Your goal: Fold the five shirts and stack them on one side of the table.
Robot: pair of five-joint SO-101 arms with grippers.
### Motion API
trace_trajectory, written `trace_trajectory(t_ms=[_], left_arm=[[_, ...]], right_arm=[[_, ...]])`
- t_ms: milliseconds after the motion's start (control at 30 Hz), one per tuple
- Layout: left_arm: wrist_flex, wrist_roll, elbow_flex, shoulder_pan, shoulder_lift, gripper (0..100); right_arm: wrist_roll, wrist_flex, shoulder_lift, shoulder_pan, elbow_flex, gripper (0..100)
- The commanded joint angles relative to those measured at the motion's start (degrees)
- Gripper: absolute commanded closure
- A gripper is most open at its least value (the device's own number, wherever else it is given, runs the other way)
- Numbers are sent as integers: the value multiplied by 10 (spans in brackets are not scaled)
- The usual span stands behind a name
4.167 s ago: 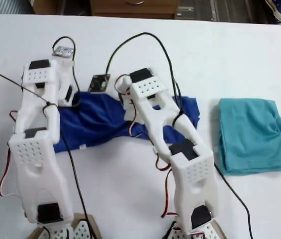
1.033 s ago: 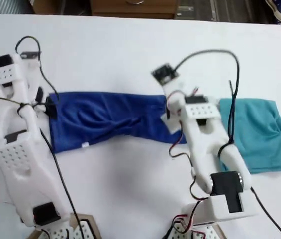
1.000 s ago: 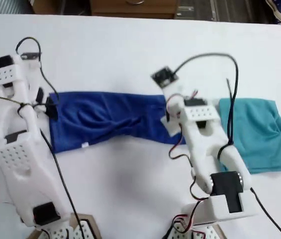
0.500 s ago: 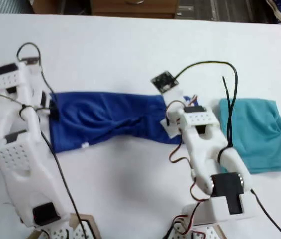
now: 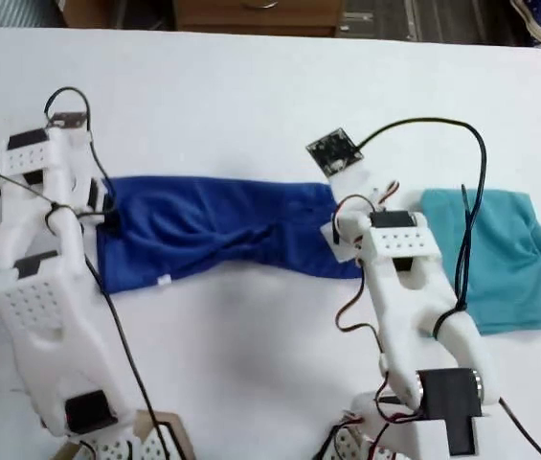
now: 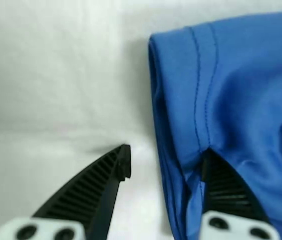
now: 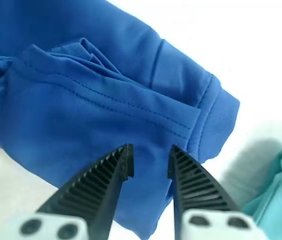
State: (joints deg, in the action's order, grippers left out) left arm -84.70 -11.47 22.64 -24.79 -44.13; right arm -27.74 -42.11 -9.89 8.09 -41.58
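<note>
At the left gripper (image 6: 168,167) I saw the fingers (image 6: 112,175) spread wide apart, holding nothing. One finger lay over the bare table (image 6: 56,75). The other sat against the stitched hem of the blue shirt (image 6: 240,90), so the shirt's folded edge lay just inside the gap between them. Past the fingertips the hem showed a double line of stitching.

At the right gripper (image 7: 150,162) the fingers (image 7: 108,177) stood parted by a narrow gap, clamped on nothing, above the other end of the blue shirt (image 7: 81,110). Cloth lay behind both fingertips and beyond them, bunched into a pleat ahead of one finger. On the outer side of the other finger the shirt's hemmed end stopped. Past a strip of table, a corner of the teal shirt (image 7: 280,195) showed.

From the high camera, the blue shirt (image 5: 213,230) lay stretched as a long band between the two grippers. The left gripper (image 5: 102,206) was at one end and the right gripper (image 5: 344,235) at the other. A small white tag (image 5: 163,281) stuck out from the shirt's near edge, closer to the left fingers, and it was too small for me to read.

The teal shirt (image 5: 500,254) lay folded on the far side of the right gripper from the blue one. I could not tell whether the two shirts touched. Just beyond the right fingers sat a small dark circuit board (image 5: 335,151), and I could make out no print on it.
</note>
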Motion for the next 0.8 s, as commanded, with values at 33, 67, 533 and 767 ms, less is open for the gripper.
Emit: trace_trajectory(t_ms=[33, 67, 533, 767], left_arm=[[-142, 1, 160, 20, -130, 748], [-173, 3, 204, 19, -156, 748], [-178, -28, 236, 29, -176, 980], [-178, -49, 240, -36, -171, 979]], right_arm=[[4, 2, -35, -5, 3, 875], [4, 2, -35, -5, 3, 875], [4, 2, -35, -6, 3, 875], [4, 2, -33, -6, 3, 875]])
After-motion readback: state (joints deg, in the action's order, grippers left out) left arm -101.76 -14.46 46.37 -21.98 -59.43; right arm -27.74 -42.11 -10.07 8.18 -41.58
